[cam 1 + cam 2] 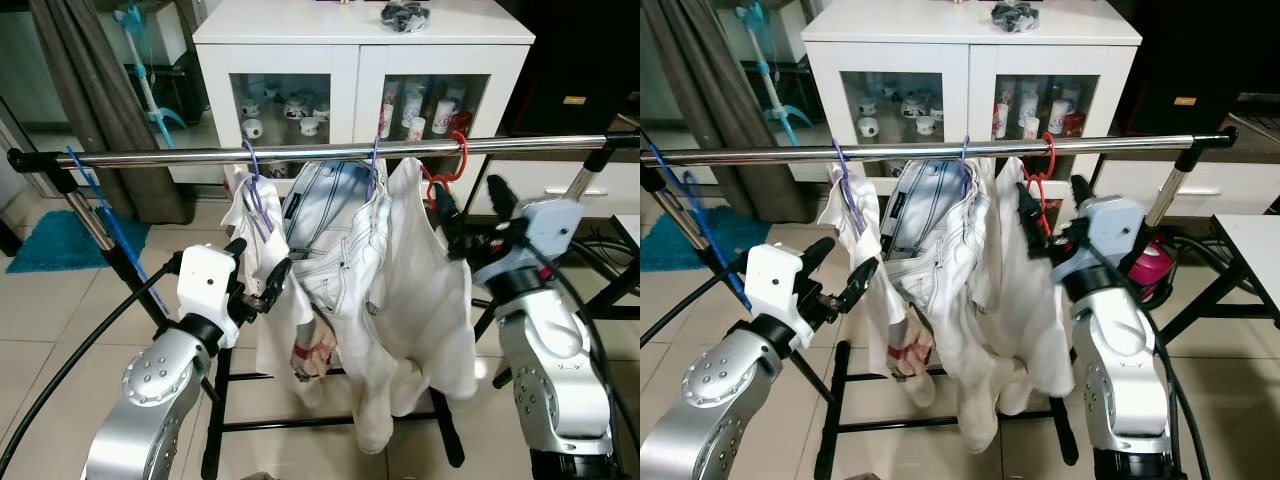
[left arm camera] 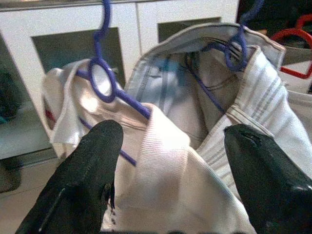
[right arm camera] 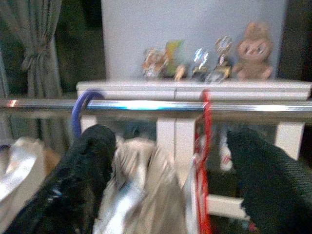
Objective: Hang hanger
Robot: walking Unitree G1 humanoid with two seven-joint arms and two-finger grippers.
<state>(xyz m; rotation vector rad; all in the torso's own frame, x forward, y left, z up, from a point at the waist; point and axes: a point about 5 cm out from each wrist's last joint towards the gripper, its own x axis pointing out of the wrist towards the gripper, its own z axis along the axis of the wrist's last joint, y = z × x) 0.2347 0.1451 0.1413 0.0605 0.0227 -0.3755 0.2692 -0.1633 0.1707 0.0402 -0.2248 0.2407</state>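
With the red hanger [image 1: 447,178] hooked over the chrome rail [image 1: 300,153], the job looks close to done, folks. It hangs at the right end of the row, carrying a white garment [image 1: 425,280], and the right gripper [image 1: 470,205] sits just beside it, fingers spread wide with the red wire running between them but nothing pinched, going by the right wrist view. Over on the other side, the left gripper [image 1: 262,268] hovers at the shoulder of the white shirt [image 1: 262,240] on the purple hanger [image 1: 255,185], fingers also spread, holding nothing. Between the two hangs a pair of pale jeans [image 1: 335,235] on a blue hanger [image 1: 373,165]. Behind it all stands a white cabinet [image 1: 360,50] with cups behind glass.

Now, how will that red hanger handle? My read: thin, stiff wire or plastic, light by itself, but the soft cloth draped on it drags and swings, so a nudge could set it rocking on that slick rail. The best place to take hold is the neck just under the hook, where it is rigid and bare, not the fabric, which would slide and bunch. If the hook is seated fully, backing off straight looks the safe call.
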